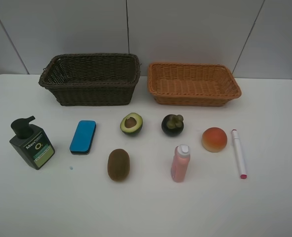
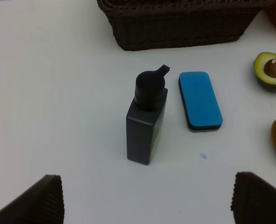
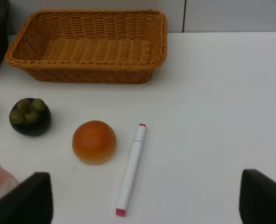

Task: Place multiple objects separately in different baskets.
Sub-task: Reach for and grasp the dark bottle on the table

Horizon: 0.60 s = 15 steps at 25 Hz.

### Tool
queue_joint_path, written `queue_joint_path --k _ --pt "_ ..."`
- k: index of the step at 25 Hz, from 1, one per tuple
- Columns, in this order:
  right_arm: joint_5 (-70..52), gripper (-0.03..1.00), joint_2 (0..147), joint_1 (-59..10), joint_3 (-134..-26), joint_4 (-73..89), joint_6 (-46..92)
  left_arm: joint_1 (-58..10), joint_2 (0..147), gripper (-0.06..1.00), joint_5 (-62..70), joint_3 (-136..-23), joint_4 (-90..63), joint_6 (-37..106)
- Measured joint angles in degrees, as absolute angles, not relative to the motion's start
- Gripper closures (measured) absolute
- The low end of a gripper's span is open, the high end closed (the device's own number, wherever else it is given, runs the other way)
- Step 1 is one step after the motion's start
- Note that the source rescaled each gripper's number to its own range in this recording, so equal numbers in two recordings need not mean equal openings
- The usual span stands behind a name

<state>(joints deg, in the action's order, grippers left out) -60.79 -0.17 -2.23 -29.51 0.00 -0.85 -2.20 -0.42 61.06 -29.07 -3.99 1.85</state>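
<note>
Resting on a smooth white worktop (image 1: 32, 212) before a pale panelled wall (image 1: 185, 29), all items lie outside the woven baskets: brown basket (image 1: 89, 94) at 11 o'clock, orange basket (image 1: 192, 98) at 1. Boxy pump bottle (image 1: 31, 144) at 9, then eraser (image 1: 83, 137), avocado (image 1: 131, 123), fuzzy kiwi (image 1: 118, 164), mangosteen (image 1: 172, 125), pink bottle (image 1: 180, 164), glossy bun (image 1: 214, 139), slim marker (image 1: 239, 153) at 4. Left end effector (image 2: 147, 198) and right end effector (image 3: 145, 196) are spread wide, gripping nothing.

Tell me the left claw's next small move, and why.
Probably lower the left claw forward over the pump bottle. Its jaws stand open and empty, the bottle stands upright straight ahead of them, and the dark basket beyond it is empty.
</note>
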Motion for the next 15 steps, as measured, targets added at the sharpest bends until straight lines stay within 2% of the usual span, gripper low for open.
queue_joint_path --k 15 --pt "-60.79 -0.03 -0.17 -2.23 -29.51 0.00 -0.85 -2.20 -0.42 0.12 61.06 -29.07 -3.99 1.85"
